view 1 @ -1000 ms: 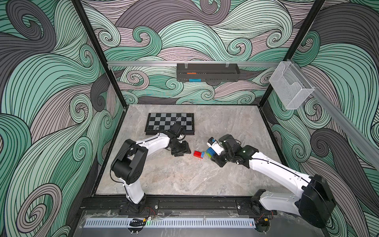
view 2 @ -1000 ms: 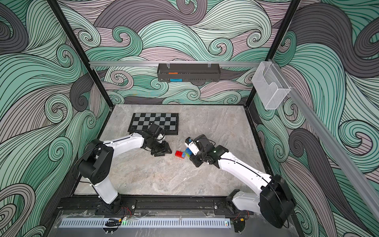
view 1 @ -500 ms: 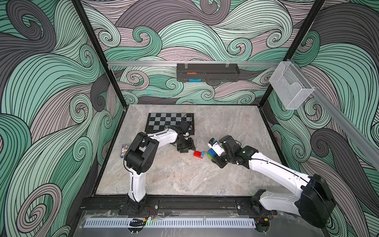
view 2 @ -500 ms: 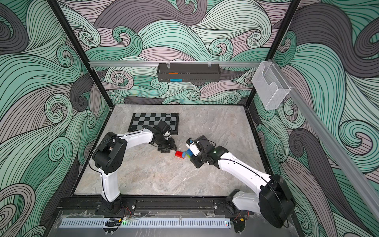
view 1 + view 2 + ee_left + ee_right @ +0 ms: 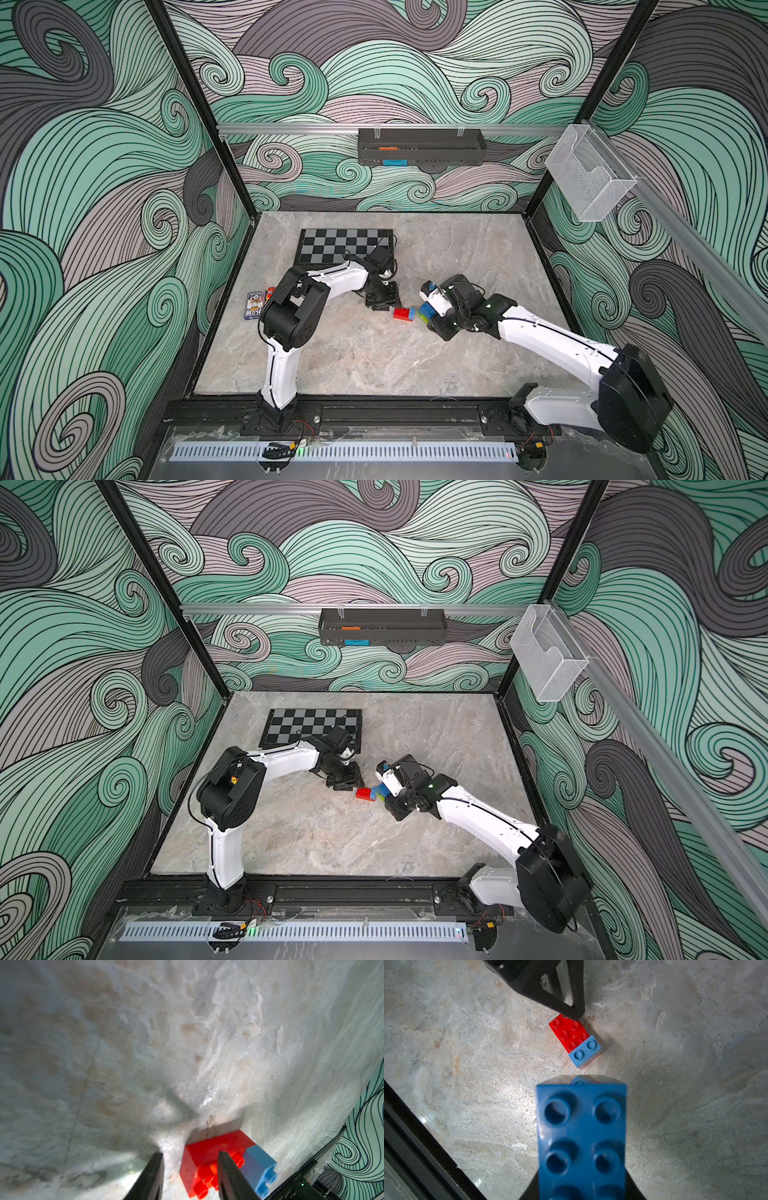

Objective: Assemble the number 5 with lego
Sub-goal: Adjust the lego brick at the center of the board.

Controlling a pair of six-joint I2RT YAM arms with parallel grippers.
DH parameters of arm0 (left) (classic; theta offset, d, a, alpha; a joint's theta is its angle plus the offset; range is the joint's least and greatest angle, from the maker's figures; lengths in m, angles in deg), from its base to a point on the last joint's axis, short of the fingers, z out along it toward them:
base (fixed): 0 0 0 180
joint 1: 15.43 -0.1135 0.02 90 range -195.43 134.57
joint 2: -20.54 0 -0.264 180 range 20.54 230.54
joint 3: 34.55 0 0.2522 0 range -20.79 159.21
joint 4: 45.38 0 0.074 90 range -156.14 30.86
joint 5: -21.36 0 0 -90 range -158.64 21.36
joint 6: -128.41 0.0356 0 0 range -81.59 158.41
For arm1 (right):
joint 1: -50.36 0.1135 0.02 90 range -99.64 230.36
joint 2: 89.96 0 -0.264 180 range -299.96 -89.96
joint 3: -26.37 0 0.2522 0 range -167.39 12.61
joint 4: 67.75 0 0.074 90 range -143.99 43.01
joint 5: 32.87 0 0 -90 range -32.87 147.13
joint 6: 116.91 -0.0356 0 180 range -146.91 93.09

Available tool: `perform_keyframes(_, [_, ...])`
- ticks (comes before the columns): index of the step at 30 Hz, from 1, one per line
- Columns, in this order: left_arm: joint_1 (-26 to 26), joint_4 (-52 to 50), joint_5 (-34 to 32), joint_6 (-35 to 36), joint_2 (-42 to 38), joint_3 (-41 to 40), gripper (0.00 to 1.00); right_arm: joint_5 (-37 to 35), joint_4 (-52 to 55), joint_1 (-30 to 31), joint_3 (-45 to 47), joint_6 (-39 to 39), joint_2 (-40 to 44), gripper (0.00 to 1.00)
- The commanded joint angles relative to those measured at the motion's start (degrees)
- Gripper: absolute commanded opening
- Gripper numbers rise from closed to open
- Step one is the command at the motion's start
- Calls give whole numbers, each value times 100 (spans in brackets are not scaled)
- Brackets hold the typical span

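The lego shows as two separate clusters, one on the marble floor and one held up in my right gripper; a whole number 5 is not in view. A red brick (image 5: 400, 313) (image 5: 568, 1032) lies flat with a tiny light-blue brick (image 5: 411, 314) (image 5: 585, 1051) joined on one end. My left gripper (image 5: 384, 302) (image 5: 190, 1153) is open at the red brick's (image 5: 209, 1153) far end. One of its fingers (image 5: 228, 1174) is over the studs, the other is beside the brick. My right gripper (image 5: 436, 318) is shut on a dark-blue brick (image 5: 581, 1136) (image 5: 424, 309). A lime-green brick (image 5: 423, 319) sits under it, just right of the red cluster.
A black-and-grey checkered board (image 5: 332, 249) lies behind the left arm. A small card box (image 5: 254, 305) and a little red toy (image 5: 271, 292) sit by the left wall. A black tray (image 5: 440, 145) hangs on the back wall, a clear holder (image 5: 588, 183) on the right rail.
The left arm has swung right from beside the board to the red brick, and its jaws have narrowed. The right arm and its dark-blue brick have stayed put.
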Motion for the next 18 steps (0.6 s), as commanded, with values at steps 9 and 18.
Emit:
perform_keyframes(9, [76, -209, -306, 186, -53, 18, 51, 375, -325, -110, -588, 630, -630, 33])
perform_keyframes(18, [-144, -313, -424, 240, -1297, -1046, 51, 1249, -345, -440, -952, 1755, -1053, 32])
